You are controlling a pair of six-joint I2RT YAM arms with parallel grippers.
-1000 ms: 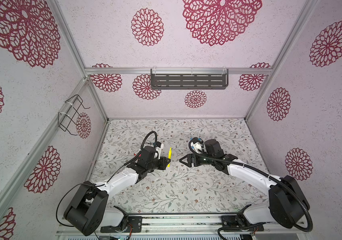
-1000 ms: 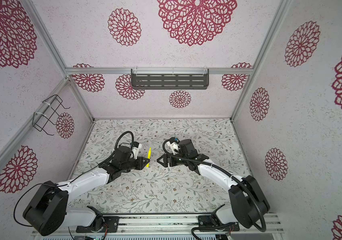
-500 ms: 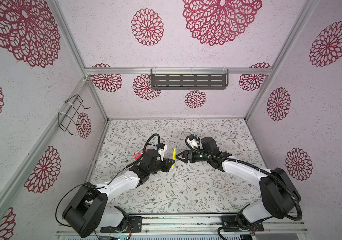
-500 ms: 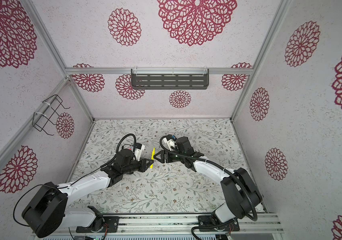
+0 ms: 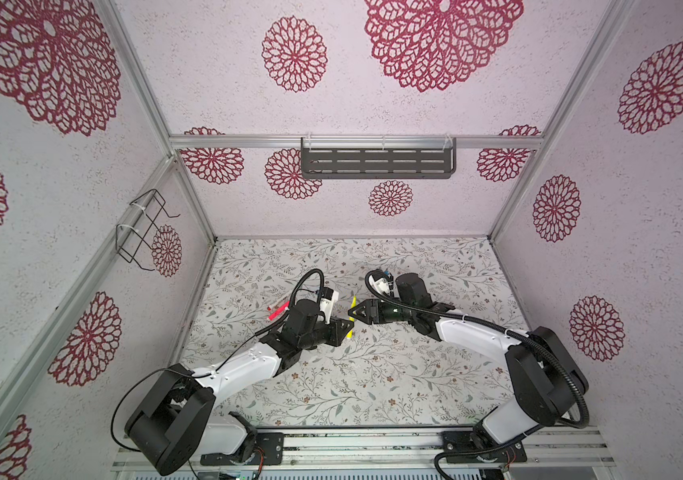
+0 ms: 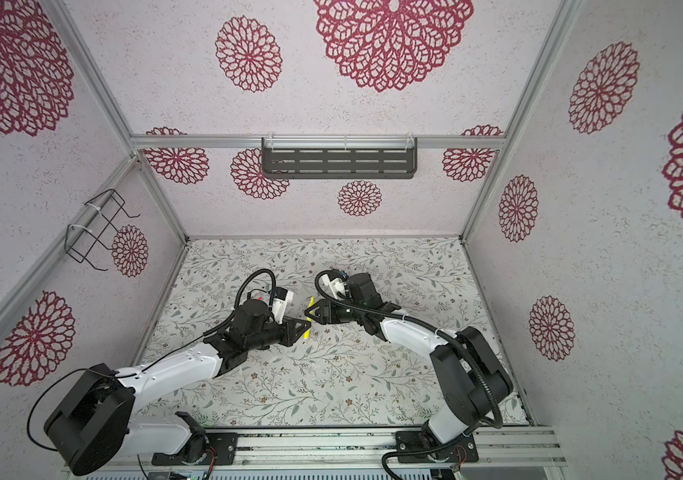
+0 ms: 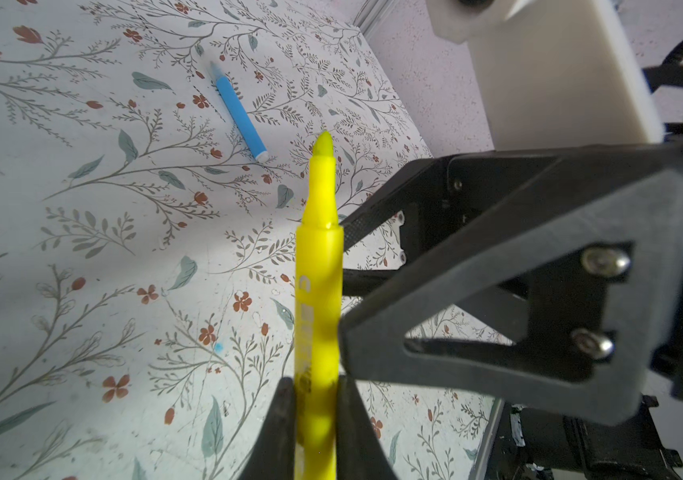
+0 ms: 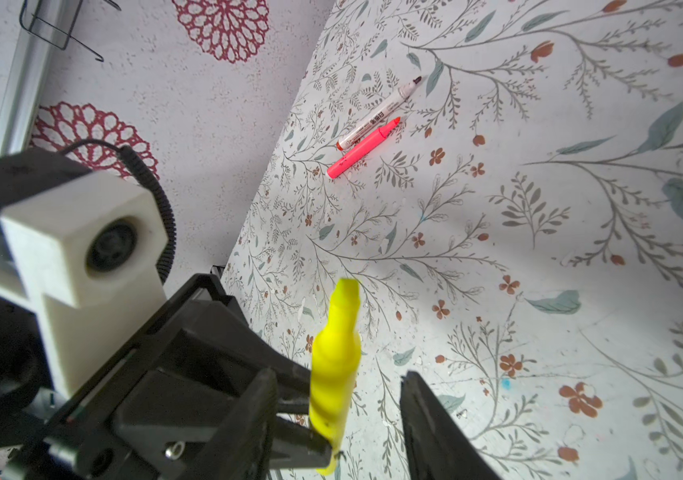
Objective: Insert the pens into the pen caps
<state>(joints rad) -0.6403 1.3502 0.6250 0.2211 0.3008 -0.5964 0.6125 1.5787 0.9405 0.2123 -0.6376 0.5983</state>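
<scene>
The pink-red pen (image 8: 362, 147) and white pen (image 8: 377, 116) lie side by side, uncapped, on the floral table (image 5: 373, 374) at left. The left gripper (image 7: 314, 386) clamps the yellow pen (image 7: 318, 291), its tip bare. The right gripper's (image 8: 337, 376) jaws stand apart on either side of it.

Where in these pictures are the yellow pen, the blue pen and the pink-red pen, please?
yellow pen (image 7: 316, 291): left wrist view, middle of its barrel.
blue pen (image 7: 241, 115): left wrist view, middle of its barrel.
pink-red pen (image 8: 363, 146): right wrist view, middle of its barrel.
</scene>
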